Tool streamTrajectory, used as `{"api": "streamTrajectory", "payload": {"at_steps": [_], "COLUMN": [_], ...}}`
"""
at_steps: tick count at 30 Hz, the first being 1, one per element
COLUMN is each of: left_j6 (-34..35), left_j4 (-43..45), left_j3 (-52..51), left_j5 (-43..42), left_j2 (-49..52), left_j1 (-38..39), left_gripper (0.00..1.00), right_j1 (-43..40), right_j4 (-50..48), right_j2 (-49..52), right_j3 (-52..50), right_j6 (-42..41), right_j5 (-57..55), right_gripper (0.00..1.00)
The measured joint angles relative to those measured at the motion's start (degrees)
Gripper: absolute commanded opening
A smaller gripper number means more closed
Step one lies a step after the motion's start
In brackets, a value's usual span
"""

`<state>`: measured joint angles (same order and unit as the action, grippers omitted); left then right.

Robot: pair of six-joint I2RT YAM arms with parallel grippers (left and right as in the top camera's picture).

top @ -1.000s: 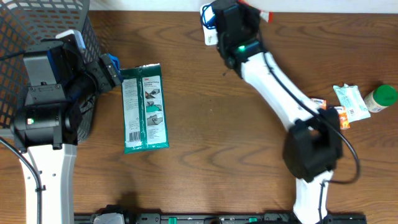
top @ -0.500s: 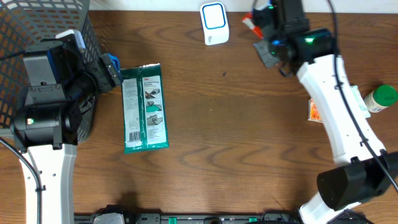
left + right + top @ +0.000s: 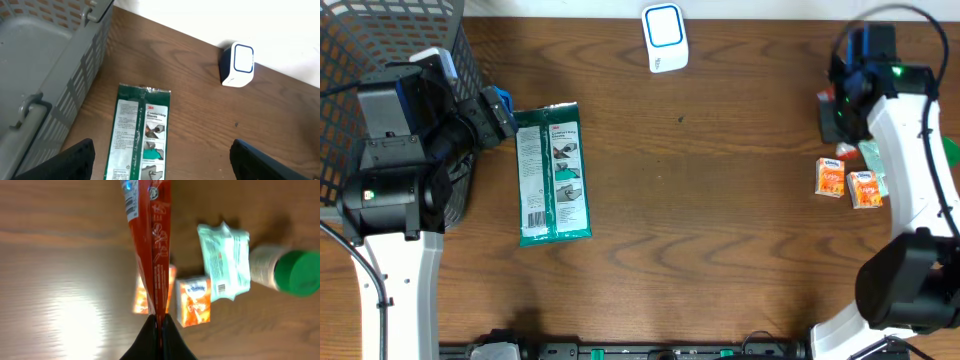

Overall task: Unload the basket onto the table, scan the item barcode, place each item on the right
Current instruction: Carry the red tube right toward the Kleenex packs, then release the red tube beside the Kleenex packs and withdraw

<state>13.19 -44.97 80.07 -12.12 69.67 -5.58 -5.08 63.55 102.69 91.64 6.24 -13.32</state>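
A flat red packet (image 3: 152,240) with a barcode near its top hangs edge-on in the right wrist view, and my right gripper (image 3: 161,322) is shut on its lower edge. In the overhead view that gripper (image 3: 840,108) is at the far right, above the small goods there. The white scanner (image 3: 663,37) with a blue window stands at the back middle, well left of it, and also shows in the left wrist view (image 3: 238,64). My left gripper (image 3: 162,162) stands open beside the far left corner of a green glove packet (image 3: 142,135) that lies flat.
A grey mesh basket (image 3: 380,40) fills the far left corner beside the left arm. Under the right gripper lie two small orange boxes (image 3: 195,300), a white-green packet (image 3: 225,267) and a bottle with a green cap (image 3: 290,272). The green glove packet (image 3: 553,172) lies left of centre.
My right arm has swung from beside the scanner at the back middle over to the far right, carrying the red packet. The left arm and the green packet have not moved.
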Motion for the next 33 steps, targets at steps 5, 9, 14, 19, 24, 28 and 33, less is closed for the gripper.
{"api": "streamTrajectory", "payload": {"at_steps": [5,9,14,19,24,28,33], "left_j6": [0.0,0.0,0.0,0.0,0.0,0.0,0.0], "left_j4": [0.0,0.0,0.0,0.0,0.0,0.0,0.0], "left_j3": [0.0,0.0,0.0,0.0,0.0,0.0,0.0], "left_j5": [0.0,0.0,0.0,0.0,0.0,0.0,0.0], "left_j2": [0.0,0.0,0.0,0.0,0.0,0.0,0.0], "left_j1": [0.0,0.0,0.0,0.0,0.0,0.0,0.0], "left_gripper": [0.87,0.87,0.87,0.87,0.87,0.87,0.87], "right_j1": [-5.3,-8.7,-10.8,-10.8,-8.3,-2.6,8.1], "right_j4": [-12.3,-18.6,-22.5,-22.6,-18.7,-18.6,-22.4], "right_j2": [0.0,0.0,0.0,0.0,0.0,0.0,0.0], "right_j3": [-10.9,-16.8,-19.8,-19.9,-17.4,-14.1,-13.9], "right_j6": [0.3,1.3,1.6,1.7,-0.2,-4.9,-13.0], "right_j5": [-0.8,-1.1,-0.6,2.3,11.2,23.5,33.5], "right_gripper": [0.09,0.49,0.81,0.82,0.84,0.83,0.85]}}
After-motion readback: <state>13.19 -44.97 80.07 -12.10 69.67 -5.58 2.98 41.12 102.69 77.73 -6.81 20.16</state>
